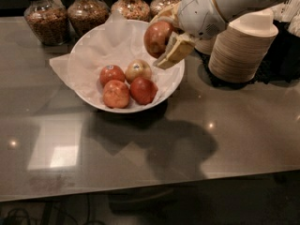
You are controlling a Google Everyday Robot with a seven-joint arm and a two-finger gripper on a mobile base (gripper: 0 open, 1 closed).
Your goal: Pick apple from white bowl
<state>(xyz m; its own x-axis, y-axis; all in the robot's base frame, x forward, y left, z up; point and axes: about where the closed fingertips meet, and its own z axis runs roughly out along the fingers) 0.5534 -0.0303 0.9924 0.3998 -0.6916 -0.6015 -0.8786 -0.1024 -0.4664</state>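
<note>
My gripper (163, 36) is shut on the dull-red apple (156, 37) and holds it in the air above the right rim of the white bowl (89, 50). The apple is clear of the bowl and its paper lining. One tan finger (174, 53) shows in front of the apple; the other is behind it. The bowl sits at the back left of the dark counter. It still holds a paler yellow-green apple (138, 70) and three orange-red apples (116, 93).
A stack of beige paper bowls (243, 48) stands right of the gripper. Several glass jars (44, 20) of grains line the counter's back edge behind the bowl. The counter's front edge runs along the bottom.
</note>
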